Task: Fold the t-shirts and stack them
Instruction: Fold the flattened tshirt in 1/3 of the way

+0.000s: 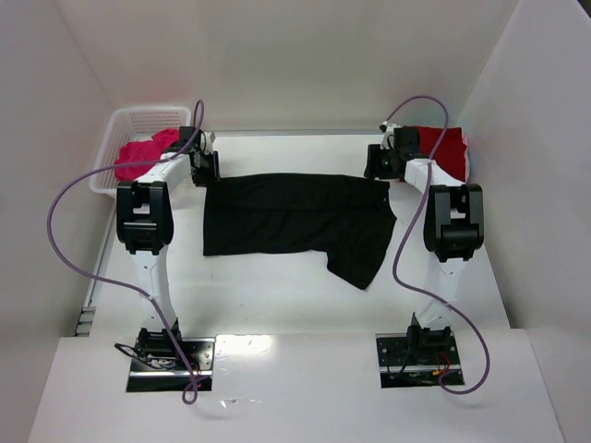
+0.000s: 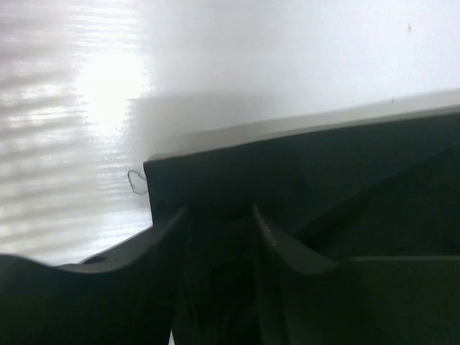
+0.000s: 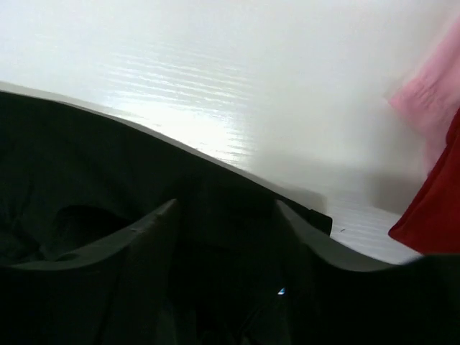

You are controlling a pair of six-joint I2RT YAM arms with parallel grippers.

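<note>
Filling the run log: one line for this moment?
black shirt flat | left gripper open, far-left corner | right gripper open, far-right corner

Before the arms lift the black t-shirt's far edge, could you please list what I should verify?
1. Far left corner at the left end effector: ok, the black t-shirt lies between its fingers.
2. Far right corner at the right end effector: ok, cloth lies between its fingers.
3. Jaws closed on the cloth: not ok, both pairs stand apart.
4. Shirt flat and square: not ok, a flap juts out at the near right.
5. dark red t-shirt clear of the right end effector: cannot tell, it lies close beside it.
6. magenta-pink t-shirt out of the way: ok, in the white mesh basket.
</note>
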